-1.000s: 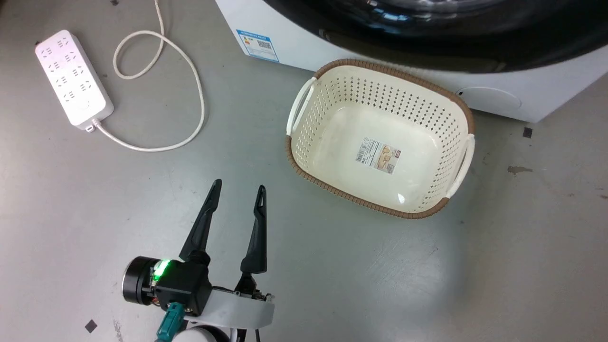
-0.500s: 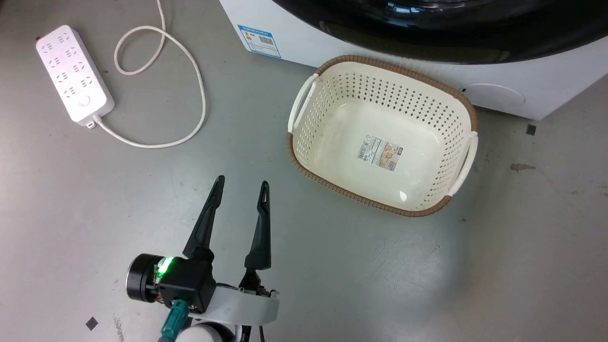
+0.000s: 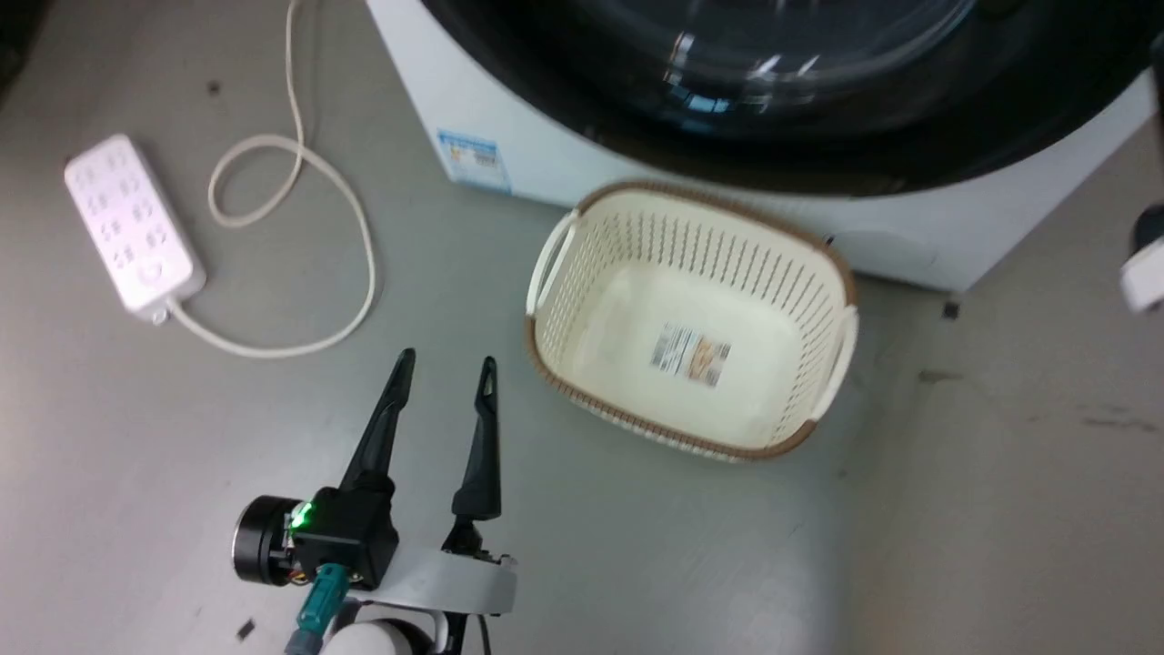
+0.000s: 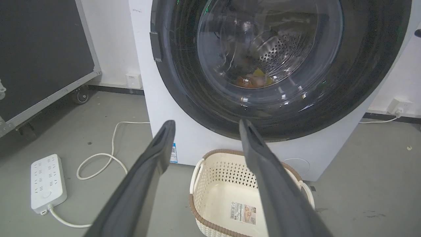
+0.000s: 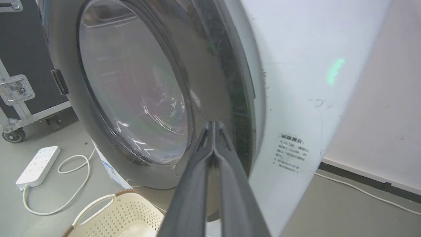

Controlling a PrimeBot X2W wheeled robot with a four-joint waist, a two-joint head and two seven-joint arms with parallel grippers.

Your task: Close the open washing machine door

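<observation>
A: The left gripper [image 3: 447, 358] hangs over the grey floor [image 3: 182, 455], fingers spread wide and empty, just left of the basket [image 3: 637, 246].

B: And the right gripper [image 5: 212, 123]?

A: Its own wrist view has it pressed shut, holding nothing. The tips are close before the black rim of the door [image 5: 131, 82], by the white side of the machine [image 5: 296, 82]. Contact cannot be told.

B: Where is the door?

A: From the head, the door [image 3: 773, 91] is a dark arc above the basket. The left wrist view shows the door [image 4: 269, 49], its top cut off, beyond the left gripper [image 4: 207, 122] fingers. It lies against the machine [image 4: 204, 144], the steel drum [image 4: 283, 52] and something orange showing through the glass. Whether it is latched cannot be told.

B: Anything else?

A: A power strip [image 3: 127, 227] and its looped cord lie left of the machine. Both wrist views add a black wheeled case [image 4: 42, 49] beyond it.
</observation>
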